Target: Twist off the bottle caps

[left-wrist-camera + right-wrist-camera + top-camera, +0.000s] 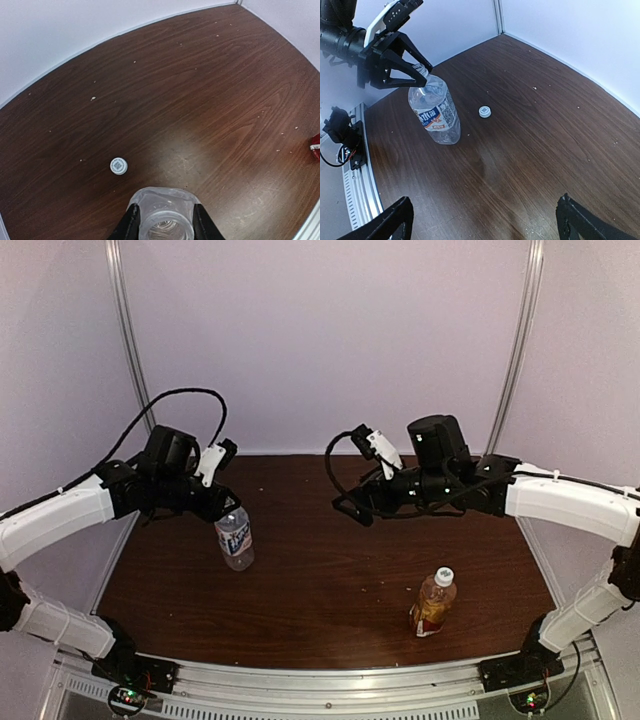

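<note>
Left gripper (164,220): jaws clamped on the neck of the clear bottle (435,115), one finger on each side. The bottle's base is on the table (330,570), toward the left edge and about midway between the near and far edges. Its mouth is open, with no cap on it; colourless liquid, white-grey label.

Loose cap (484,111): white, lying flat on the wood near the clear bottle, on the side toward the far edge. It touches neither the bottle nor a gripper.

Right gripper (485,200): jaws spread wide, nothing between them. It hangs above the middle of the table, pointing toward the left edge, well apart from both bottles.

Amber bottle (432,605): upright near the near edge, right of centre, red-yellow label. Its white cap (443,576) is on the neck. Neither gripper touches it.
</note>
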Controlling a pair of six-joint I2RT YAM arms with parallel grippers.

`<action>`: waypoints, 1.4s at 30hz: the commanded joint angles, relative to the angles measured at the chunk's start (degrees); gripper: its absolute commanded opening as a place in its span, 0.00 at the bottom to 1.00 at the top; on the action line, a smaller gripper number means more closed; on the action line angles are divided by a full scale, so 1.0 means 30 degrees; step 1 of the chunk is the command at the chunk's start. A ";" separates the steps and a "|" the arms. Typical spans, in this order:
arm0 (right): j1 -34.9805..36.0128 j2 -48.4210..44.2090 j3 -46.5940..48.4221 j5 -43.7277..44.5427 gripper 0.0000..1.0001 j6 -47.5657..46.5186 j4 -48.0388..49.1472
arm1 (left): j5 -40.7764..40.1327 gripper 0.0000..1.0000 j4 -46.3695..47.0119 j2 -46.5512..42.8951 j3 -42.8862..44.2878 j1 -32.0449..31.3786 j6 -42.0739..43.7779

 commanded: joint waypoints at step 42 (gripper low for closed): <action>0.0384 -0.6087 -0.0312 0.2726 0.92 0.3497 -1.1268 | -0.2201 0.97 0.2485 -0.2320 -0.1765 0.2448 -0.2217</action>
